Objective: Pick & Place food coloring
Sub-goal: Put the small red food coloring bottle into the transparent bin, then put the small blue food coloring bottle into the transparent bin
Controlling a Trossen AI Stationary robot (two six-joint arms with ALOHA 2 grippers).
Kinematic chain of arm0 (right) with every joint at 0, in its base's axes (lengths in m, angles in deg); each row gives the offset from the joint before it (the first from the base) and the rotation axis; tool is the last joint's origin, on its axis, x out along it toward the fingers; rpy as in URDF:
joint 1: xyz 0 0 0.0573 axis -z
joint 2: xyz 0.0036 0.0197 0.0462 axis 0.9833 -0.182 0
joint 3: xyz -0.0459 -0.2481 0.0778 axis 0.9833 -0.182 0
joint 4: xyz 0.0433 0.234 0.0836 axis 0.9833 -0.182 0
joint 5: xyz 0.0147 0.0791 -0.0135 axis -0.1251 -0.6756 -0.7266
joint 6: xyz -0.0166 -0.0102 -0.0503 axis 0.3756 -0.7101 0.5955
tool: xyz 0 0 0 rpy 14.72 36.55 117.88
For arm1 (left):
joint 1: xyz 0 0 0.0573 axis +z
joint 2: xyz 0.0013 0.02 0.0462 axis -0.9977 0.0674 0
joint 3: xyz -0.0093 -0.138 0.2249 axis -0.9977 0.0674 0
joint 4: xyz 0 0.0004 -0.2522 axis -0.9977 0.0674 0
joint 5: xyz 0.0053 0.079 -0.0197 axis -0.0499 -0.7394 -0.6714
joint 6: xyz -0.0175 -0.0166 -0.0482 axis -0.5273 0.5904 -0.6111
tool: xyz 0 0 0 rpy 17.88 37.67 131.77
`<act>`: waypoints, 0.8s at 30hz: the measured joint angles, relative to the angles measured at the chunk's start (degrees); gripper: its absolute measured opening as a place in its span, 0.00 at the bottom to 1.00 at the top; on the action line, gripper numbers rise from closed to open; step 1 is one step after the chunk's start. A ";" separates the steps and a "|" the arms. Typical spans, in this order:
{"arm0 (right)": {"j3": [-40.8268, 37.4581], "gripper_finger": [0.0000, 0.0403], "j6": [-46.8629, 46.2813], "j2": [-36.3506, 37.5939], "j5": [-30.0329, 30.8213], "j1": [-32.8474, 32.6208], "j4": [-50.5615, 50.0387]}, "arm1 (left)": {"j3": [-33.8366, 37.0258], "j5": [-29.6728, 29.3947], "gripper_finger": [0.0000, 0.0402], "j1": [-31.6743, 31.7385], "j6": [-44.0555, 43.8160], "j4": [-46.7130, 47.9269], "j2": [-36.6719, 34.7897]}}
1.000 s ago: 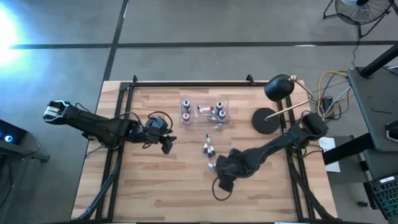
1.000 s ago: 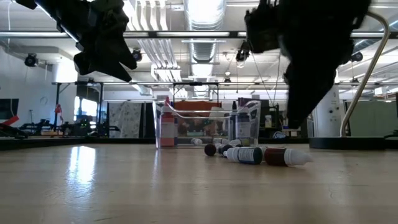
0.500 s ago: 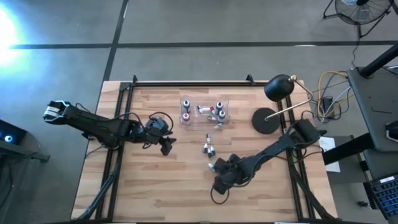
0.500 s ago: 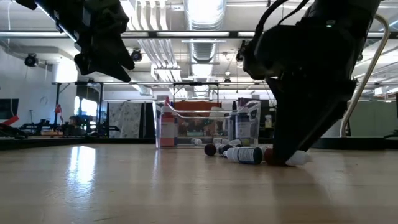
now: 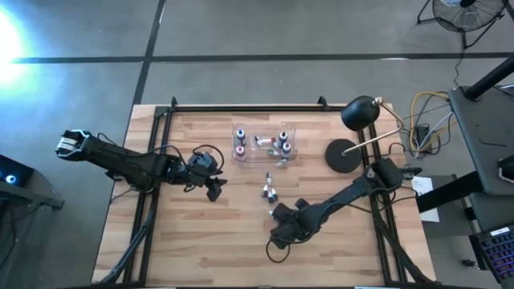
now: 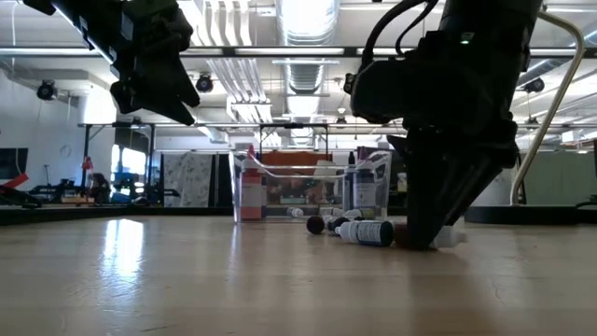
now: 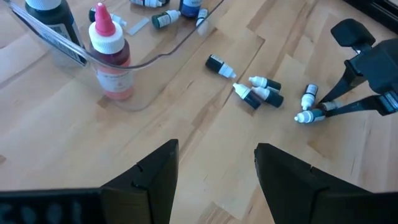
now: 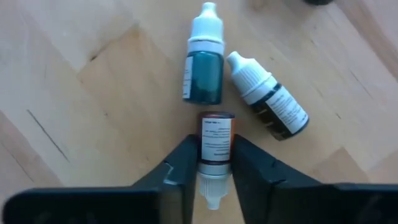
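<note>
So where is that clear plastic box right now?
In the high view, the clear rectangular plastic box sits at the wooden table's far middle, left of the black lamp.

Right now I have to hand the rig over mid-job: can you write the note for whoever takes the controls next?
Right gripper: down at the table, shut on a dark food coloring bottle lying on the wood, not lifted yet.
Left gripper: open, empty, waiting above the table beside the clear plastic box.
Done: several bottles are already in the box, among them a red-filled one standing upright.
Left: carry the gripped bottle to the box, then the loose ones, including a teal bottle and a white-labelled dark bottle next to it.
</note>
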 joint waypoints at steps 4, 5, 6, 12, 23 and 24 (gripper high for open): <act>-1.75 0.12 -5.81 3.89 1.29 1.13 0.46 | 0.03 -0.12 0.46 -0.01 0.83 0.00 0.00; -2.06 0.12 -6.60 5.39 3.26 1.56 0.18 | 0.04 -0.13 0.46 -0.02 1.05 -0.01 0.00; -2.13 0.12 -7.17 7.58 5.61 2.27 0.15 | 0.04 -0.14 0.46 0.01 1.13 -0.02 0.00; -1.93 0.14 -1.27 21.05 20.74 9.94 4.02 | 0.07 -0.17 0.46 0.00 2.07 -0.17 -0.02; -1.80 0.42 14.95 27.47 -2.32 31.30 18.18 | 0.07 -0.32 0.46 0.00 1.36 -0.17 -0.02; -1.75 0.45 15.41 27.50 -3.90 31.34 17.53 | 0.07 -0.34 0.46 0.00 0.90 -0.17 -0.02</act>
